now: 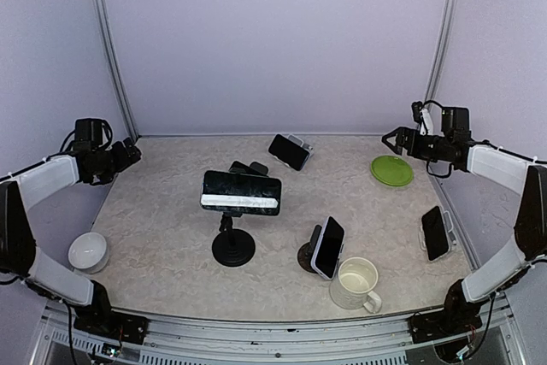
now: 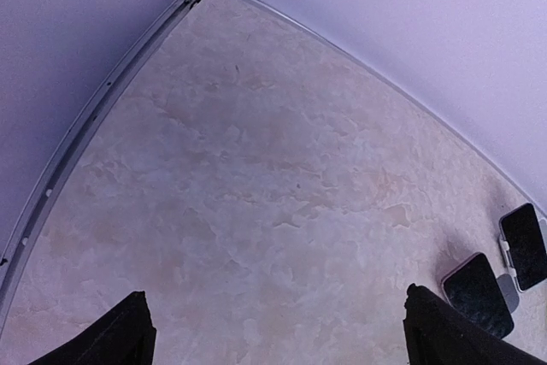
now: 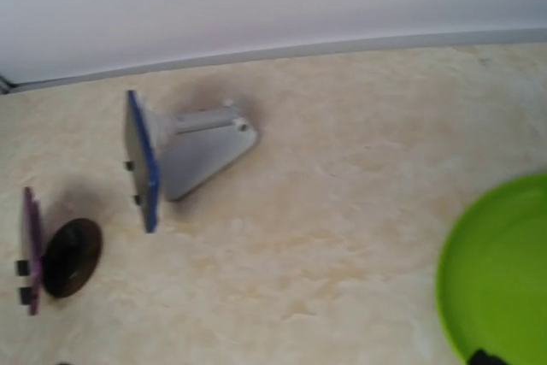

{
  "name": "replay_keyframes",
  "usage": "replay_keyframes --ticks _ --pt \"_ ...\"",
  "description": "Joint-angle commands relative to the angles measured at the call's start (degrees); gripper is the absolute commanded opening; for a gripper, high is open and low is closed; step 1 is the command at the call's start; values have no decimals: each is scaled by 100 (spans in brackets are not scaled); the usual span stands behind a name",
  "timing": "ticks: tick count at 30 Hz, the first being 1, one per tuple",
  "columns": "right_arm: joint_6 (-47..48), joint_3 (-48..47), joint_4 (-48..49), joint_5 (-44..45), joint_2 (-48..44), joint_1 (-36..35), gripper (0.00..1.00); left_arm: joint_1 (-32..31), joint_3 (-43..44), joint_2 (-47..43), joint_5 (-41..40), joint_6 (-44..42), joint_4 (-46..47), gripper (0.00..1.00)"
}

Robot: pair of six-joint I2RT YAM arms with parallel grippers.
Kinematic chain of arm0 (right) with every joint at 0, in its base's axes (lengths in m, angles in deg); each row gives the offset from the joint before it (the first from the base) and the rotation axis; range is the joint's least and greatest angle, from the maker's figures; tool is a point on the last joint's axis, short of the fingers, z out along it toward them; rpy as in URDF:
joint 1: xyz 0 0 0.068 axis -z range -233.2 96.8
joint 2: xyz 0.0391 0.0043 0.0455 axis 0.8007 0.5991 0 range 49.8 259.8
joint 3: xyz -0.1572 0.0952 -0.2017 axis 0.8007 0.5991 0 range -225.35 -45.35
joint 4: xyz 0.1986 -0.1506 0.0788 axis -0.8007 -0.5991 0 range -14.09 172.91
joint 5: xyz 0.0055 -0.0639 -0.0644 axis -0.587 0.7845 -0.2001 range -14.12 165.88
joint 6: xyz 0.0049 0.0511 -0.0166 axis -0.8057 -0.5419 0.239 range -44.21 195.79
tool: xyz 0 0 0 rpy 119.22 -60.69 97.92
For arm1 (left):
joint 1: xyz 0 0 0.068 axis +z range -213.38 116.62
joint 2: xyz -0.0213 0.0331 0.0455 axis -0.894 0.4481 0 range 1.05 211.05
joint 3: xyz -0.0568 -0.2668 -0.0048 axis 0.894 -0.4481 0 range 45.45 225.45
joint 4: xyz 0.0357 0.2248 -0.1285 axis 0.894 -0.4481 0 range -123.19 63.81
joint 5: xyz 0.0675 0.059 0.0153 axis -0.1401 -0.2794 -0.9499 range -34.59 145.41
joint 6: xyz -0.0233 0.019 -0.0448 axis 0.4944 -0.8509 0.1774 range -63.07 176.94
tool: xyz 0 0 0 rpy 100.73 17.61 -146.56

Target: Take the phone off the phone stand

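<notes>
Several phones stand on stands. A black phone lies sideways in a clamp on a black pedestal stand at the table's middle. A blue-edged phone leans on a white stand at the back; it also shows in the right wrist view. A purple-cased phone sits on a dark round stand. More phones stand at front centre and right. My left gripper is open and empty at the far left, over bare table. My right gripper is open and empty at the far right, beside the plate.
A green plate lies at the back right, under my right gripper. A cream mug stands at the front right. A white bowl sits at the front left. Walls enclose the table on three sides.
</notes>
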Motion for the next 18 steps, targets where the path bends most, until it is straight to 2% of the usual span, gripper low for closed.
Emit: replay_keyframes --ticks 1,6,11,18 --pt "56 -191 -21 -591 60 70 100 -367 -174 -519 332 -309 4 99" --pt "65 -287 -67 -1053 92 69 100 -956 -697 -1240 994 -486 131 99" --pt "40 -263 -72 -1370 135 52 100 -1759 -1217 -1479 1069 -165 102 99" --pt "160 -319 -291 -1467 113 43 100 -2604 -2190 -1604 1577 914 576 83"
